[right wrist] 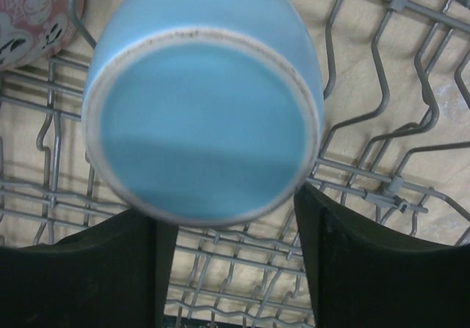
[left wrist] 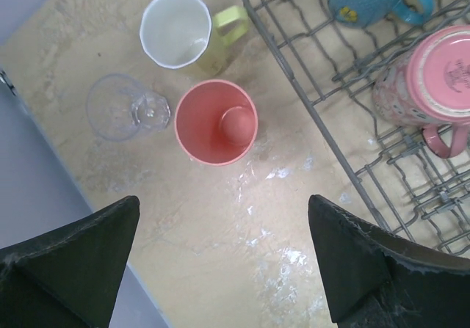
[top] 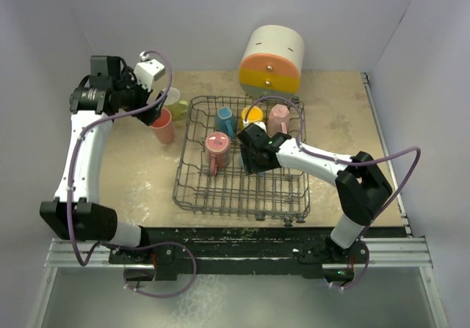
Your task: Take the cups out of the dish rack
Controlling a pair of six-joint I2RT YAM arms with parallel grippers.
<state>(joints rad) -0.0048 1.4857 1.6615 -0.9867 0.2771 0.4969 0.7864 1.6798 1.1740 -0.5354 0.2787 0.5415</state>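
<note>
The grey wire dish rack (top: 192, 196) holds a blue cup (top: 225, 117), a yellow cup (top: 252, 115), a pink cup (top: 278, 115) and an upturned pink patterned cup (top: 217, 146). My right gripper (top: 253, 155) is low inside the rack. In the right wrist view its fingers (right wrist: 110, 269) are closing on an upturned blue cup (right wrist: 202, 122). My left gripper (left wrist: 224, 203) is open and empty above the table. Just beyond it stand a red cup (left wrist: 217, 122), a lime-yellow cup (left wrist: 176, 28) and a clear glass (left wrist: 117, 108).
A big cream-orange-green cylinder (top: 272, 62) stands behind the rack. The rack's left wall (left wrist: 294, 56) is close to the right of the unloaded cups. The table's left edge and the wall (left wrist: 29, 196) lie just beside the glass.
</note>
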